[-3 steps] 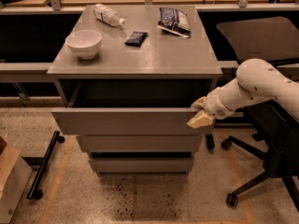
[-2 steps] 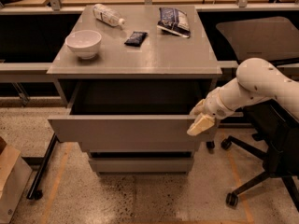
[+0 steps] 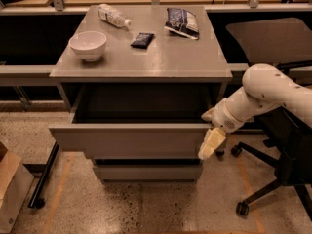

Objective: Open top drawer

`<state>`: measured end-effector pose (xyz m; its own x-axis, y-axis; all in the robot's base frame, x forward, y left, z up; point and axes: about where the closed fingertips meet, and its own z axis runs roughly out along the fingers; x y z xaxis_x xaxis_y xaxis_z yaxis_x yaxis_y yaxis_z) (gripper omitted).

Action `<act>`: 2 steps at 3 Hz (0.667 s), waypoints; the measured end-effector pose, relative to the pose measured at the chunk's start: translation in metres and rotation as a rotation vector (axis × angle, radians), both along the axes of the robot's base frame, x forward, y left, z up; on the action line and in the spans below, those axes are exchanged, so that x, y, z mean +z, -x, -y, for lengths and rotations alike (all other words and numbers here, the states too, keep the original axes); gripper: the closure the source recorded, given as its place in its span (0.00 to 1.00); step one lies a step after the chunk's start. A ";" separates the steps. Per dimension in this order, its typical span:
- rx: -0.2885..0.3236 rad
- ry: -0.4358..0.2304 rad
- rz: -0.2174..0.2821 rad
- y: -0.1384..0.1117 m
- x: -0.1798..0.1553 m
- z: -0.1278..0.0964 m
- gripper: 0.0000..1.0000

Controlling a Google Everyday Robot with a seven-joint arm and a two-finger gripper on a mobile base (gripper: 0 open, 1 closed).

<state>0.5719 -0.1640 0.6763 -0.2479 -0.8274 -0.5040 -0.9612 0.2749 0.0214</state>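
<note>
Camera view: the top drawer (image 3: 131,139) stands pulled out beneath the grey table (image 3: 161,65). The tool (image 3: 211,133) sits at its front's right end; it is open and grips nothing. The table bears a white bowl (image 3: 87,45), bottle (image 3: 113,15) and two snack packets (image 3: 182,22). On the speckled floor (image 3: 146,208), an office chair (image 3: 265,189) stands at the right.

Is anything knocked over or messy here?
The plastic bottle lies on its side at the back left of the cabinet top. Otherwise nothing looks odd: the top drawer stands open, with the gripper at its front right corner.
</note>
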 end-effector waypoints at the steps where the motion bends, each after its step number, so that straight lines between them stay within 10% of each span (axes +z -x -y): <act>1: -0.073 0.035 -0.194 0.055 -0.016 0.002 0.00; 2: -0.073 0.035 -0.194 0.055 -0.007 0.002 0.00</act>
